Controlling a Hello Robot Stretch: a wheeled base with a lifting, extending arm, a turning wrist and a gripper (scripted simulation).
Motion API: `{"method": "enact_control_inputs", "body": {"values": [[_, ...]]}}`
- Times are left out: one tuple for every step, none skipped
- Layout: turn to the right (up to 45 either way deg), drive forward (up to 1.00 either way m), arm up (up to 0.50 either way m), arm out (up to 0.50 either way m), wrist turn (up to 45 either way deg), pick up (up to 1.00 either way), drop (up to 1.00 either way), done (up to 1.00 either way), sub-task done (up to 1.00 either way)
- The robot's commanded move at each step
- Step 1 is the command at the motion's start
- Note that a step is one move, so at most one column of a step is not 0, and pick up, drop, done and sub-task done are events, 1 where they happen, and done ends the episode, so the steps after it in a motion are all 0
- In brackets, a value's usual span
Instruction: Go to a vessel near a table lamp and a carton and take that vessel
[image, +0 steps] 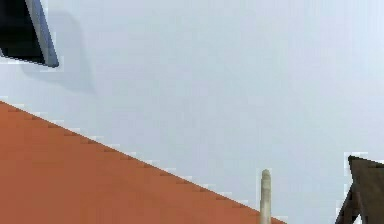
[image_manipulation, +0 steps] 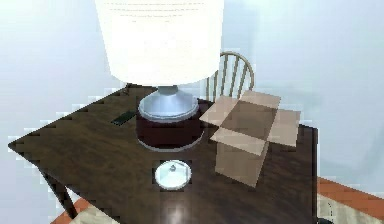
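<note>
A dark wooden table (image_manipulation: 80, 150) carries a white-shaded table lamp (image_manipulation: 160, 40). The lamp's own base is dark maroon. An open carton (image_manipulation: 250, 135) stands just beside the lamp, and a round white lid-like disc (image_manipulation: 174, 176) lies near the table's front edge. A spindle-back chair (image_manipulation: 236, 70) stands behind the lamp. Ahead, orange floor (image: 70, 175) meets a pale wall (image: 220, 80).

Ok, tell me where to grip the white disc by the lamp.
Probably the near rim of the disc, coming low from the near edge of the table: the lamp stands just behind it, and the carton crowds the picture's right.
</note>
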Motion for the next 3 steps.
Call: {"method": "enact_control_inputs", "body": {"values": [[0.0,0.0,0.36,0.0,0.0,0.0,0.0,0.0,0.0],[0.0,0.0,0.0,0.24,0.0,0.0,0.0,0.0,0.0],[0.0,0.0,0.0,0.0,45.0,0.0,0.0,0.0,0.0]]}}
